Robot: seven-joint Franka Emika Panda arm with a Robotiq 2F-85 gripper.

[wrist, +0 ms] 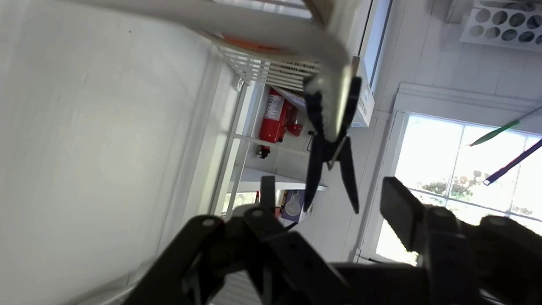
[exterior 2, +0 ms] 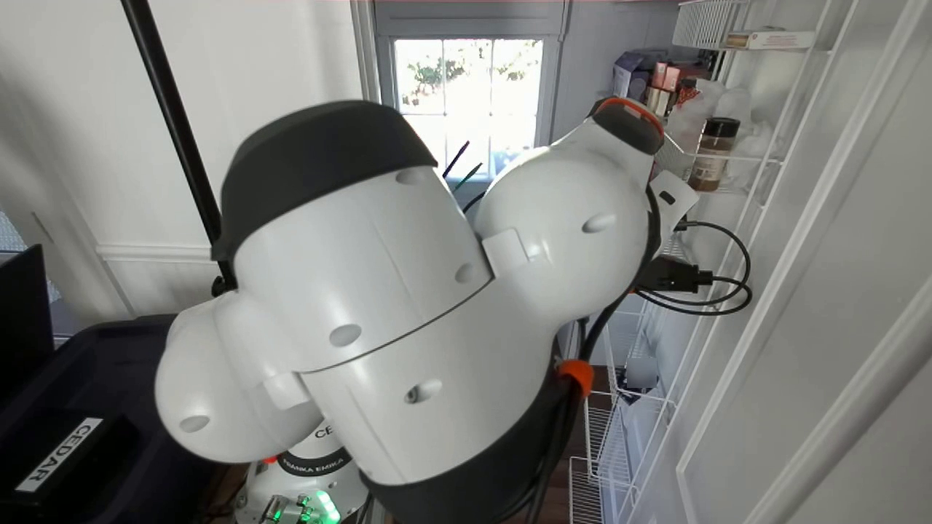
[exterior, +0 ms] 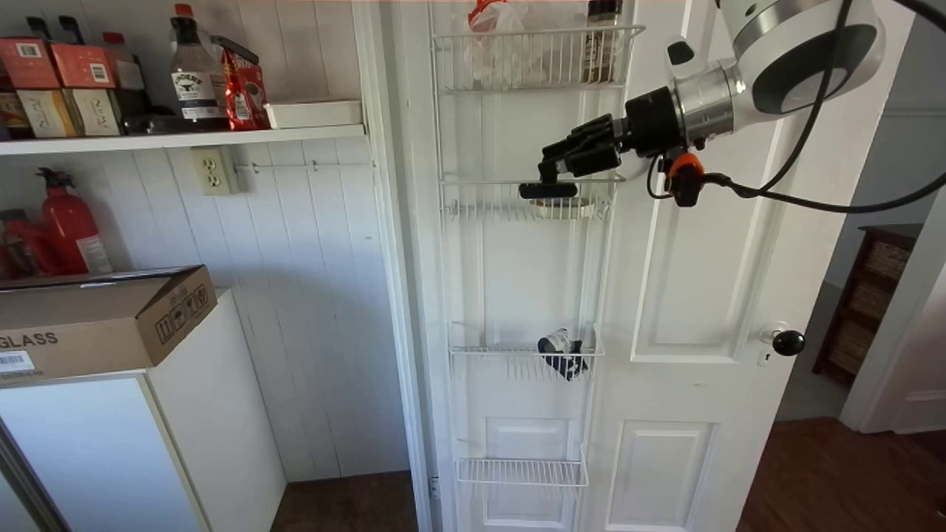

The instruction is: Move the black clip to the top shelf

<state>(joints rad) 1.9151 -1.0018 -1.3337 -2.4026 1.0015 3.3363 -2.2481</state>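
The small black clip (exterior: 548, 191) sits at the front rim of the second basket down in an exterior view. In the wrist view the black clip (wrist: 325, 150) has its jaws astride a blurred white rail and its handles towards me. My gripper (wrist: 332, 195) is open, the clip's handles lying between and beyond its fingers without contact. In an exterior view my gripper (exterior: 556, 158) is just above the clip. The uppermost basket there (exterior: 536, 83) holds a plastic bag and a bottle. Another basket (exterior 2: 710, 23) shows above it in an exterior view. The arm hides gripper and clip there.
The second basket's rim (exterior: 480, 182) carries a small white ring-shaped item behind it. A lower basket (exterior: 495, 350) holds a black-and-white object. A dark-capped bottle (exterior 2: 713, 154) stands near the arm. A white wall shelf (exterior: 310, 134) with bottles is beside the rack. Cables hang from the wrist.
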